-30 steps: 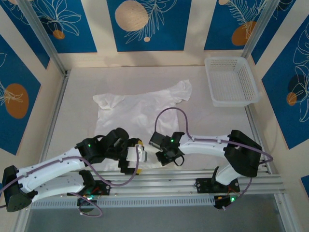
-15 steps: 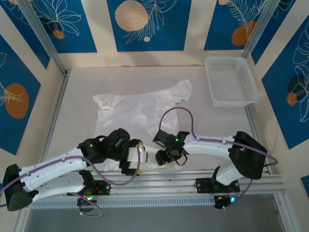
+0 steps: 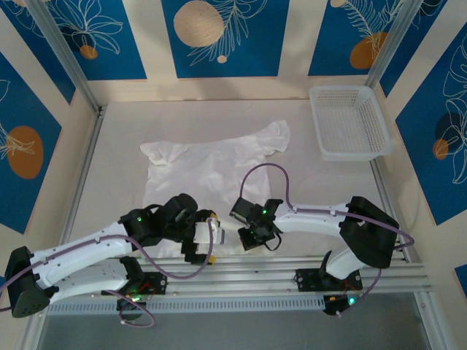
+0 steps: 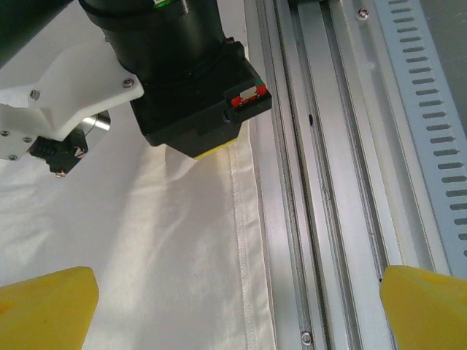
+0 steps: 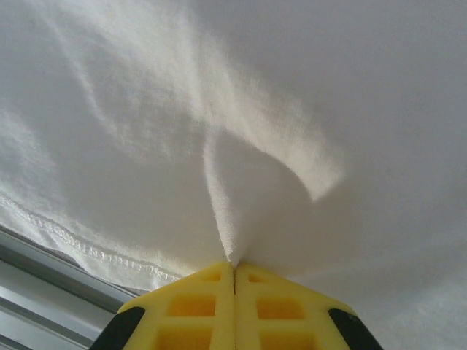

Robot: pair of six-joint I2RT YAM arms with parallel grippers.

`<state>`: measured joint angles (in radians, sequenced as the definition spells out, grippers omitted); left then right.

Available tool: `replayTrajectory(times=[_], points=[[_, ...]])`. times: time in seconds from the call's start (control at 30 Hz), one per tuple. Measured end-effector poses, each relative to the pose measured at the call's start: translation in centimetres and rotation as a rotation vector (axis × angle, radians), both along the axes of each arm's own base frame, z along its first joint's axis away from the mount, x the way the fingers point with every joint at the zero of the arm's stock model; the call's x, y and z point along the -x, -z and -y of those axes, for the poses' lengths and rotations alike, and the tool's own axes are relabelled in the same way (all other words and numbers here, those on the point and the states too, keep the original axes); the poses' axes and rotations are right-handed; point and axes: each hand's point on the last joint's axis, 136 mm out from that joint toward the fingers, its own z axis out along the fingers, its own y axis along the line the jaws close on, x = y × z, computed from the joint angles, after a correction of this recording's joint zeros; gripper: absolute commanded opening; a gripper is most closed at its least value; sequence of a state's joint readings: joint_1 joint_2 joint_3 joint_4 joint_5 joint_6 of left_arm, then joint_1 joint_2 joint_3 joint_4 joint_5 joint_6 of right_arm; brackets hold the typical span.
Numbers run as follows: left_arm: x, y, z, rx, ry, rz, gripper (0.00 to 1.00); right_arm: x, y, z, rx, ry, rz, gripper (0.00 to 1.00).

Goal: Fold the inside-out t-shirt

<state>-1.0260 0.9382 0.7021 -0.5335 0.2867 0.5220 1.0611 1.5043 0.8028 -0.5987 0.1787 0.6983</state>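
The inside-out t-shirt [image 3: 204, 164] lies spread flat, white and wrinkly, in the middle of the table, its bottom hem toward the arms. My right gripper [image 3: 248, 237] is down at that hem. In the right wrist view its yellow fingers [image 5: 197, 306] are shut on a small raised pinch of the t-shirt [image 5: 241, 197], with the stitched hem [image 5: 73, 244] just to the left. My left gripper [image 3: 211, 235] hovers wide open beside it over the same hem. In the left wrist view its yellow fingertips [image 4: 44, 306] straddle the hem seam [image 4: 241, 219], with nothing between them.
A white lattice basket [image 3: 350, 120] stands at the back right. Aluminium rails [image 4: 328, 182] run along the near table edge right beside the hem. The right gripper's black body [image 4: 190, 87] sits close ahead of my left gripper.
My right gripper stayed at the hem and closed on a pinch of cloth. The left arm has barely moved and stays open.
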Motion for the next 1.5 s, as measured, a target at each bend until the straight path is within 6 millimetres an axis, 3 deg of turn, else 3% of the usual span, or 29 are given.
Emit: replayTrajectory(times=[0.23,0.37,0.57,0.7,0.93,1.13,1.27,1.5], points=[[0.1,0.2,0.3,0.016,-0.005,-0.017,0.99,0.0,-0.3,-0.1,-0.018,0.008,-0.012,0.0],[0.1,0.7,0.8,0.034,-0.01,-0.04,0.99,-0.6,-1.7,-0.7,-0.094,0.052,-0.027,0.0],[-0.7,3.8,1.4,0.001,-0.053,-0.028,0.96,-2.5,-4.8,-1.5,-0.286,0.174,-0.05,0.0],[-2.2,5.8,1.6,-0.025,-0.104,0.018,0.94,-3.1,-5.9,-1.1,-0.405,0.267,-0.093,0.0],[-4.8,7.6,2.9,-0.025,-0.209,0.06,0.85,-3.4,-6.7,-0.8,-0.494,0.349,-0.148,0.0],[-6.0,8.9,2.7,-0.051,-0.259,0.095,0.86,-3.3,-7.0,-1.2,-0.519,0.35,-0.166,0.0],[-5.7,9.1,3.2,-0.062,-0.241,0.131,0.99,-3.4,-6.7,-1.2,-0.513,0.355,-0.174,0.0],[-4.3,10.6,4.5,-0.115,-0.215,0.247,0.99,-3.6,-6.5,-1.0,-0.513,0.375,-0.182,0.0]])
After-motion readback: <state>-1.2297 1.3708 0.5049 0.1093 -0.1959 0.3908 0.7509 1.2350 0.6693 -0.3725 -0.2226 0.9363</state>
